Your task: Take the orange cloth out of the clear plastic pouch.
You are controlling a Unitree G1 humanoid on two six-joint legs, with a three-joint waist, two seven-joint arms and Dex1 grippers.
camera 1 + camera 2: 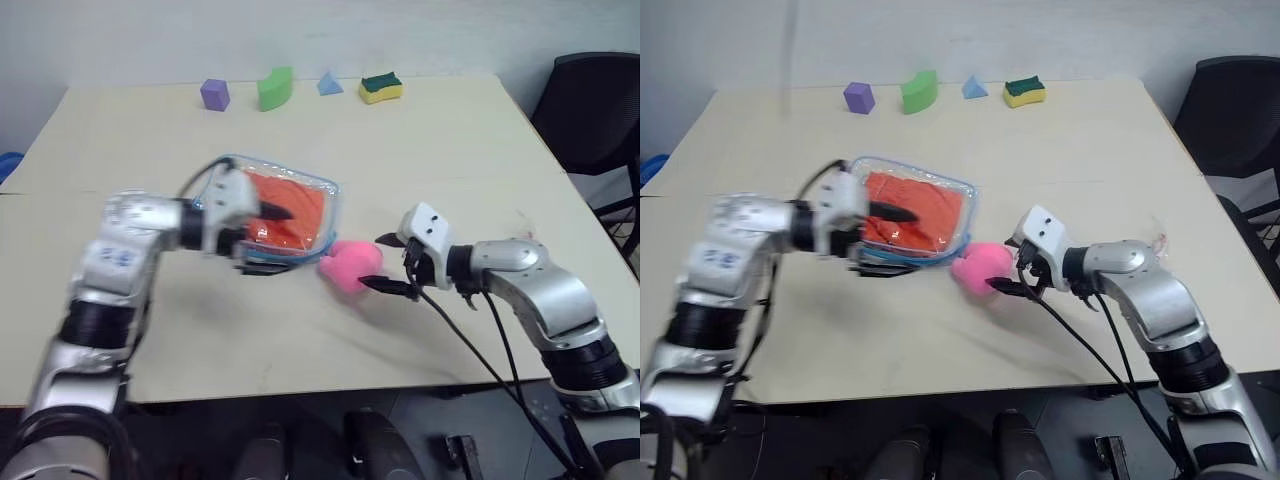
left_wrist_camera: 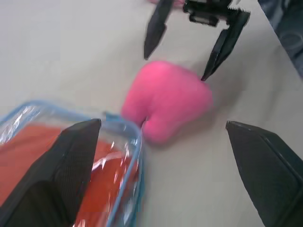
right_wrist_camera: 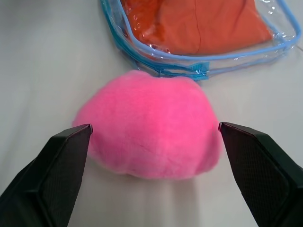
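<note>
- The cloth lies folded inside the pouch, which rests flat on the bench near the middle, between the two arms.
- The pouch's long axis runs roughly across the bench, from the robot's left toward its right; its blue-edged end with a small tab touches the pink ball.
- The left gripper is the nearer one: it hangs over the pouch's left end with its fingers spread wide, one dark finger above the cloth, the other low at the pouch's near edge. It grips nothing.
- From the left gripper the cloth lies directly ahead and below, so a short reach along the pouch's length would probably meet it.
- The right gripper is also wide open and empty, aimed at the ball, which sits between it and the pouch. Its fingers straddle the ball's near side and are starting to close.
- From the right gripper the pouch lies beyond the ball, so I judge the ball blocks a straight approach to the tab end.
- Whether the pouch's mouth is open I cannot tell.
</note>
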